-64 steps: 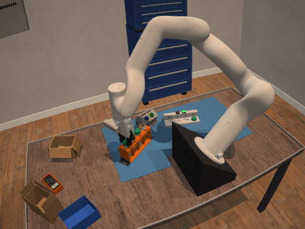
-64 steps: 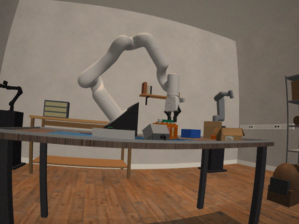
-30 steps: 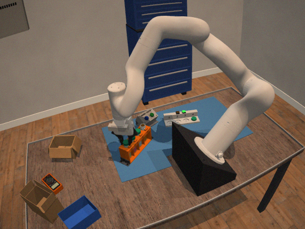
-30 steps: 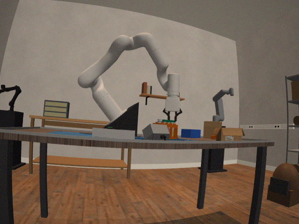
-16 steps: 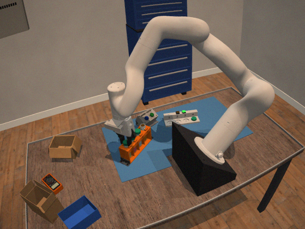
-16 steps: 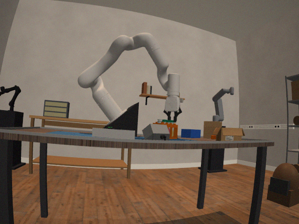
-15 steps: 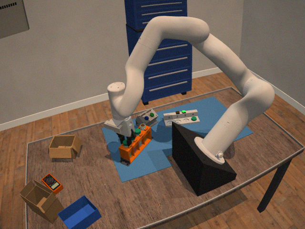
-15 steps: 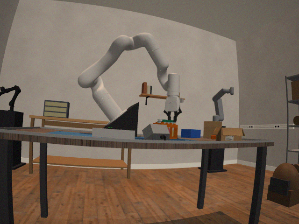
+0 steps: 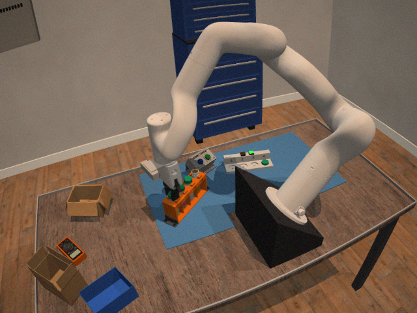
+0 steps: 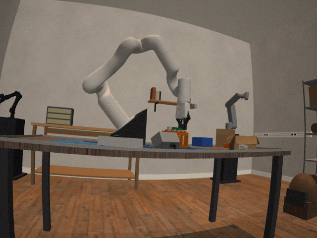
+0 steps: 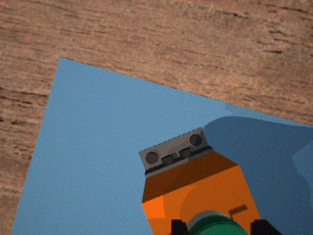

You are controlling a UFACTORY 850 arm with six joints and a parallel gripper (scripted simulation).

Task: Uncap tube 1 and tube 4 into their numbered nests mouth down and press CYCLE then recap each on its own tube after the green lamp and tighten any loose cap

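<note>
1. at the near-left end of the orange slotted rack (image 9: 171, 211) (image 10: 184, 138) (image 11: 171, 206), the black-fingered pincer (image 9: 172, 193) (image 10: 182, 126) (image 11: 218, 227) stands part-spread around the round green cap of tube 1 (image 9: 170, 194) (image 11: 218, 228); i cannot tell whether it is pinching it.
2. screwing this cap down looks like the step in hand: keep the wrist upright and centred, grip evenly, turn until it stops, then spread before winding back. a tilted grip could cross the thread.
3. the white cap tray (image 9: 248, 166) (image 10: 120, 142) holds one round green cap (image 9: 264, 162) in nest 4; its green lamp (image 9: 251, 152) (image 10: 116, 135) is lit.
4. tube 4 (image 9: 195, 173) (image 10: 169, 127) is uncapped, so its cap should follow.
5. the blue open bin (image 9: 97, 298) (image 10: 202, 141) shows nothing inside.

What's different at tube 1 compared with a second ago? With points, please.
The gripper (image 9: 171, 194) (image 10: 183, 127) (image 11: 219, 229) has turned clockwise, seen from above, and its fingers have drawn in around tube 1's cap (image 9: 169, 195) (image 11: 219, 230). I can't tell whether they grip it yet. Unchanged: tube 4's cap (image 9: 264, 162) in its nest, the orange rack (image 9: 171, 210) (image 10: 185, 139) (image 11: 196, 193).
</note>
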